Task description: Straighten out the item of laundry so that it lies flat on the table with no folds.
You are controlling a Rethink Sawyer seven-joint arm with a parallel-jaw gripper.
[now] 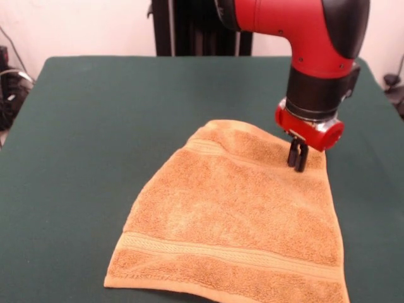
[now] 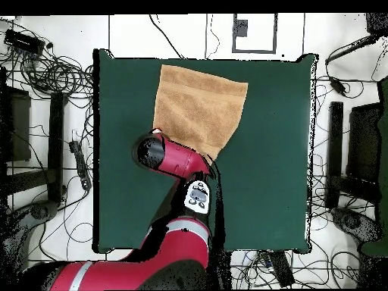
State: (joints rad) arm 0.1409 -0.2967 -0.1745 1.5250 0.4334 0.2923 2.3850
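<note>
Towel [image 1: 233,221] spreads across the green table [image 1: 82,126], away from the gripper [image 1: 297,165] toward the far edge from the robot. Fingers pressed together, the gripper touches the towel's nearest hem; whether it pinches cloth, I cannot tell.

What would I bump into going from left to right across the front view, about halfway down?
Bare green table → orange towel → the fingers pressed together on the towel's far right corner → green table again.
</note>
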